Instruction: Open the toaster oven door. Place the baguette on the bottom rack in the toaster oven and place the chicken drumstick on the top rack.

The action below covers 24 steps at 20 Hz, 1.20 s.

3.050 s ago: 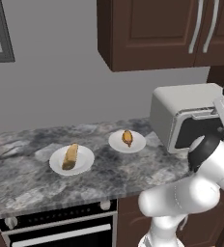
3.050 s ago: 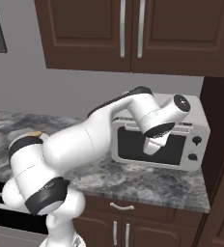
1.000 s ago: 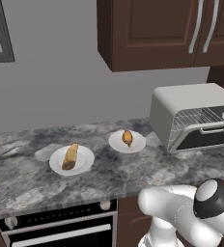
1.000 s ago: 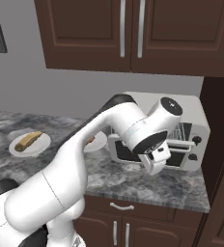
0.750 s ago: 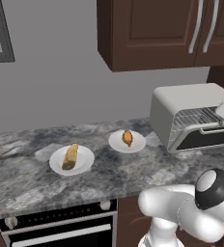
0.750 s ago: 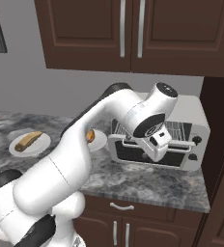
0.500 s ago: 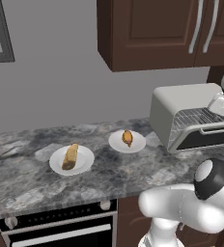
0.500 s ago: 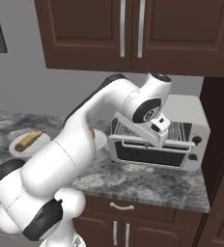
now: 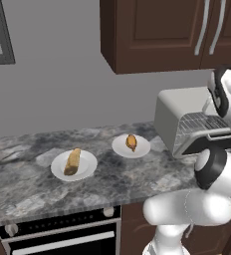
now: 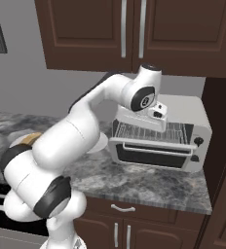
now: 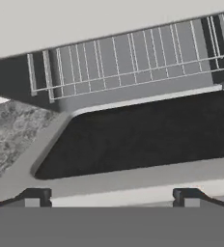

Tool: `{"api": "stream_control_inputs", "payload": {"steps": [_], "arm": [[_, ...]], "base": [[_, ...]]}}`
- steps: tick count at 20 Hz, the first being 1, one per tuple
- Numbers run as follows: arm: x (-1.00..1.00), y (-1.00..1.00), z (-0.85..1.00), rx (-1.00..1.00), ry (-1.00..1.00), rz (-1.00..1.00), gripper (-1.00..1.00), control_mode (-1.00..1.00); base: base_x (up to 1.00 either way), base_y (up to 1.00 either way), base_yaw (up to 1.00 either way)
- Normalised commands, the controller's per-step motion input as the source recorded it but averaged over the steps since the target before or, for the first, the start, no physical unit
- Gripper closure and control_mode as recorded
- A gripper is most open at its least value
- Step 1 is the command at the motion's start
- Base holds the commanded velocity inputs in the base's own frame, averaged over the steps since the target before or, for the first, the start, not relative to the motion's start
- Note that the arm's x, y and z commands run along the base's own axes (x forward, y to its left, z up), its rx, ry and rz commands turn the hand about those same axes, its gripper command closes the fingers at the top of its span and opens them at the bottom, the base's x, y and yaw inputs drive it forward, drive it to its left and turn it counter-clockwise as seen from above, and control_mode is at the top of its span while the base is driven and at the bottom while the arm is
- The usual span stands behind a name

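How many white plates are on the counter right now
2. One plate holds the baguette, left of centre; the other plate holds the chicken drumstick, nearer the toaster oven. The arm could be hiding others.

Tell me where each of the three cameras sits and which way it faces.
Left base view: behind the arm's left, facing the counter, baguette, chicken drumstick; arm at lower right.
Right base view: behind its right, facing the toaster oven; arm from lower left.
Hand view: on the hand, over the open toaster oven door; open pincer tips low.
All share the oven's rack.
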Motion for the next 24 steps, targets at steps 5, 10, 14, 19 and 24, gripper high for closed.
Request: {"api": "stream_control_inputs", "payload": {"steps": [5,10,14,19,24], "arm": [[0.41,0.0,-0.23,-0.12,0.0,0.21,-1.0,-1.0],[-0.1,-0.05,-0.37,-0.12,0.03,0.19,-1.0,-1.0],[-0.36,-0.1,-0.38,-0.03,0.0,0.12,-1.0,-1.0],[-0.45,-0.01,-0.43,-0.01,0.0,0.03,-1.0,-1.0],[-0.34,0.01,-0.54,0.0,0.04,0.0,-1.0,-1.0]], "base": [[0.0,0.0,0.0],[0.0,0.0,0.0],[0.0,0.0,0.0],[0.0,0.0,0.0],[0.0,0.0,0.0]]}}
